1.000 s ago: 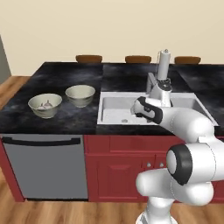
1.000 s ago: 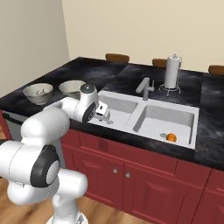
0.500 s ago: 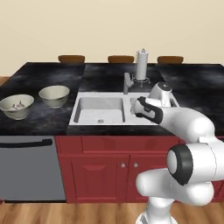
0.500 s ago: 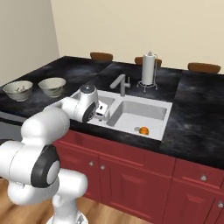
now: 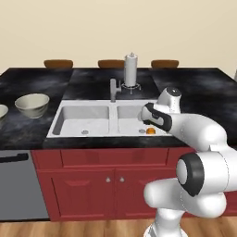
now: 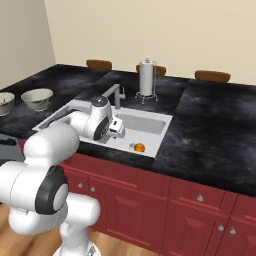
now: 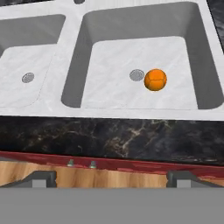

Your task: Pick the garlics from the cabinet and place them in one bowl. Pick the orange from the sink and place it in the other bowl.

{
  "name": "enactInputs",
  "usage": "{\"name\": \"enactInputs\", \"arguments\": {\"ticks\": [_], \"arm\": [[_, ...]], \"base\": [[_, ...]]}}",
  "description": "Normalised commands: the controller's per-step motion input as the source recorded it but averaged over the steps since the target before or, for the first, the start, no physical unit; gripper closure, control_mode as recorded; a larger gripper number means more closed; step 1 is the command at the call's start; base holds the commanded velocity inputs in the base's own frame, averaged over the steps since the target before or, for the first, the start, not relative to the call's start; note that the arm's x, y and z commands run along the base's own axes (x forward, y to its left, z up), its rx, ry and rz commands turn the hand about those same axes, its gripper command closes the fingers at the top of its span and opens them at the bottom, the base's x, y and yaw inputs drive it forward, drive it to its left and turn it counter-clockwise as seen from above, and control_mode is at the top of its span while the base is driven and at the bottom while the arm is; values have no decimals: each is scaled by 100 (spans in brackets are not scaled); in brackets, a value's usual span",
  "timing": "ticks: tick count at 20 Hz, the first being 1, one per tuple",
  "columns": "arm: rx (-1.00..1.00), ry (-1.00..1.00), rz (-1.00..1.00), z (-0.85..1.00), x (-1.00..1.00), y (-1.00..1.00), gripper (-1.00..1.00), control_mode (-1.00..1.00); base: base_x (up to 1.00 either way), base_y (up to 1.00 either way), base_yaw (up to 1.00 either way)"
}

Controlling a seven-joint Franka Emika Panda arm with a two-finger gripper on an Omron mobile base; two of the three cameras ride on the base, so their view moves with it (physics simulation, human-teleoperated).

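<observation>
The white arm rises from its base, bends at a dark elbow joint and reaches forward and low, its wrist folded over. The claw (image 7: 111,177) points downward, its two dark fingertips (image 7: 41,178) set wide apart, nothing between them.

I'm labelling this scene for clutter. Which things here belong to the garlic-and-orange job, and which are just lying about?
For the job:
orange, in the sink's right basin
bowl on the counter
second bowl, with something pale in it, too small to name
gripper, open

Lying about:
paper towel roll
tap
</observation>
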Motion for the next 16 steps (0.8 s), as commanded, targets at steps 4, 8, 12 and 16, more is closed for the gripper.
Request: {"name": "enactInputs", "arguments": {"ticks": [4, 8, 12, 16], "arm": [[0, 0, 0, 0, 0, 0, -100, 100], [0, 0, 0, 0, 0, 0, -100, 100], [0, 0, 0, 0, 0, 0, -100, 100], [0, 0, 0, 0, 0, 0, -100, 100]], "base": [[56, -39, -9], [55, -13, -9], [33, -5, -8], [24, -1, -8]]}}
